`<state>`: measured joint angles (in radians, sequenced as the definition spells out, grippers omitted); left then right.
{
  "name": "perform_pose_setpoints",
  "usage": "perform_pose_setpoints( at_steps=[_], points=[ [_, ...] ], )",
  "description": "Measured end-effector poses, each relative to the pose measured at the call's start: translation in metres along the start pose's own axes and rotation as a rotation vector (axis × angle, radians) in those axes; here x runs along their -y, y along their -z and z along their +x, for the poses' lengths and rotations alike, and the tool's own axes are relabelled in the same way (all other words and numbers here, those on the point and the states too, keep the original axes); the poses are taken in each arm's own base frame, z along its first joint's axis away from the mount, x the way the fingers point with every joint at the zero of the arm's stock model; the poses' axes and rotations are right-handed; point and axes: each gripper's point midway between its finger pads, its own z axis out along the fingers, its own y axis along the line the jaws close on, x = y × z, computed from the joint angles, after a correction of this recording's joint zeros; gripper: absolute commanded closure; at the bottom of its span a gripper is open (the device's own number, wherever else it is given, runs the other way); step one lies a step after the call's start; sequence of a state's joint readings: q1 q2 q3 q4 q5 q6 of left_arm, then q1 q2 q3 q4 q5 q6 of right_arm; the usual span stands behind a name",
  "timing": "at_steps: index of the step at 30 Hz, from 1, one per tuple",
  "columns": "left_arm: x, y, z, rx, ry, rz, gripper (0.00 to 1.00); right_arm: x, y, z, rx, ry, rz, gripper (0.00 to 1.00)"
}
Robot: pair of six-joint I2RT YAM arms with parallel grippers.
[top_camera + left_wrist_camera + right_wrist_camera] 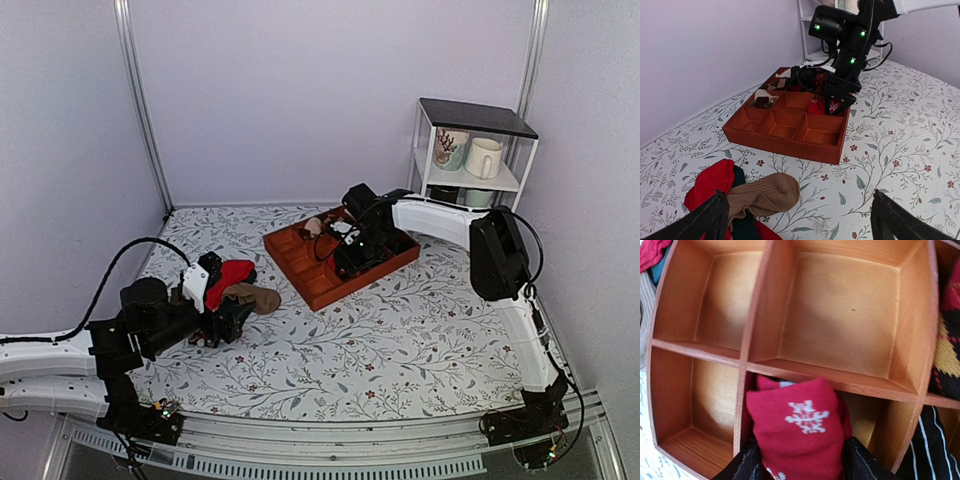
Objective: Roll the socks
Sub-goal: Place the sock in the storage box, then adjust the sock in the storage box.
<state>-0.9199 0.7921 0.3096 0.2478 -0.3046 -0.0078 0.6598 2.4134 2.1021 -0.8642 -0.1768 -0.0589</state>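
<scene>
Red socks (797, 432): one bundle, in one tray (758, 315).

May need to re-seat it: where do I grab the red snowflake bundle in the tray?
Pinch the red bundle across its rounded sides, coming straight down: the tray's divider walls box it in, leaving only the top open. The right end effector straddles it that way.

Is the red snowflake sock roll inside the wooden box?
Yes, the red sock roll sits down in one compartment of the wooden box, right behind a divider wall.
</scene>
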Motion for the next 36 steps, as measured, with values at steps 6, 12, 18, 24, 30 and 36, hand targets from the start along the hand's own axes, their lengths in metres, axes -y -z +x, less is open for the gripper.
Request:
perform_pose_setpoints(
  at_steps=[6,12,18,24,30,36],
  points=[
    [0.000,0.000,0.000,-0.001,0.000,0.000,0.01,0.006,0.009,-0.002,0.014,-0.039,0.004,0.40],
    [0.000,0.000,0.001,-0.005,-0.002,0.000,0.01,0.007,0.021,-0.012,0.057,-0.046,0.016,0.40],
    [0.000,0.000,0.002,-0.009,-0.003,0.000,0.01,0.006,0.047,-0.026,0.123,-0.041,0.023,0.42],
    [0.000,0.001,0.003,-0.016,-0.005,0.001,0.01,-0.001,0.058,-0.025,0.142,-0.037,-0.004,0.60],
    [0.001,0.001,0.004,-0.017,-0.005,0.005,0.01,-0.005,0.049,-0.015,0.117,-0.042,-0.036,0.68],
    [0.001,0.001,0.003,-0.018,-0.005,0.006,0.00,-0.006,0.050,-0.024,0.153,-0.034,-0.042,0.75]
  ],
)
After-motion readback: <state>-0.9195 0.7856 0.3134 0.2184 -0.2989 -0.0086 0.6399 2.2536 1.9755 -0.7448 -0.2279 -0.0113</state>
